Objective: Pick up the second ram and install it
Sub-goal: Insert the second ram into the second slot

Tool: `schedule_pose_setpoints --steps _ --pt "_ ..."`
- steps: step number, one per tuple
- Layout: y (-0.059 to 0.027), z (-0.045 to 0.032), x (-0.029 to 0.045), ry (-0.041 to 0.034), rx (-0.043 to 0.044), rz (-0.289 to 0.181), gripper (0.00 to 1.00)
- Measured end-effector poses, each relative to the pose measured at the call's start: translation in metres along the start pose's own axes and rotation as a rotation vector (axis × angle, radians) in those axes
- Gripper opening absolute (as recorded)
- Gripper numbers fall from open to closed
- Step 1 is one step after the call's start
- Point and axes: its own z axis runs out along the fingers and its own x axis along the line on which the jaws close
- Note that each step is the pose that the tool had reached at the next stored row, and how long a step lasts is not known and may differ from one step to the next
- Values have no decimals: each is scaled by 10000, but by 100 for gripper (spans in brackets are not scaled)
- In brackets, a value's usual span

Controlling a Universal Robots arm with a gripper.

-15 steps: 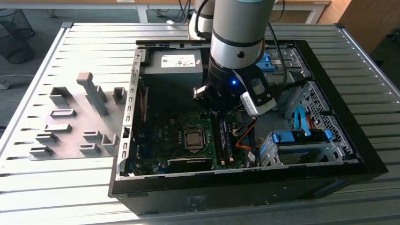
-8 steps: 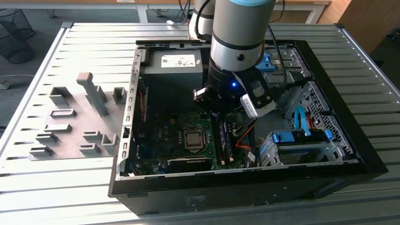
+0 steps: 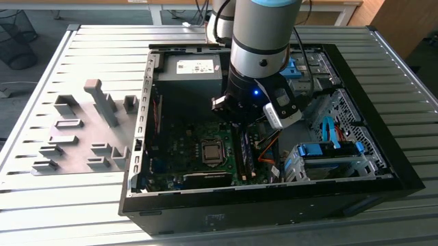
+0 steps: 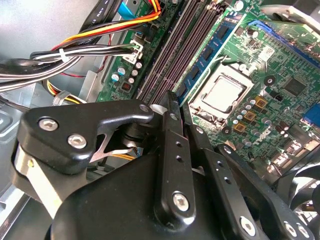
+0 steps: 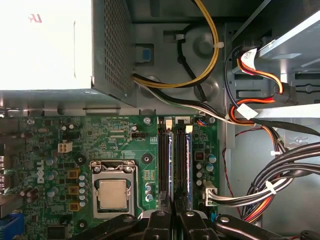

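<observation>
First wrist view: gripper (image 5: 172, 220) at bottom centre, fingers nearly together, clamped on nothing visible. Second ram (image 5: 182, 165) seated in slots just above, long axis vertical in frame.

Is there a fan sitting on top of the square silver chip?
No, the square silver chip on the green circuit board lies bare in its metal frame, nothing covering it.

My arm (image 3: 263, 36) is a grey tube with a black band, a small blue light and a white camera box. Its gripper (image 4: 172, 112) has black links with silver screws.
</observation>
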Motion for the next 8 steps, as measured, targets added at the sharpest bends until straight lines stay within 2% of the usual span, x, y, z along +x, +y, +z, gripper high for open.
schedule_pose_setpoints --steps 5,8 --pt "-4 37 -2 0 -3 0 14" --pt "-35 66 -13 1 -3 12 14"
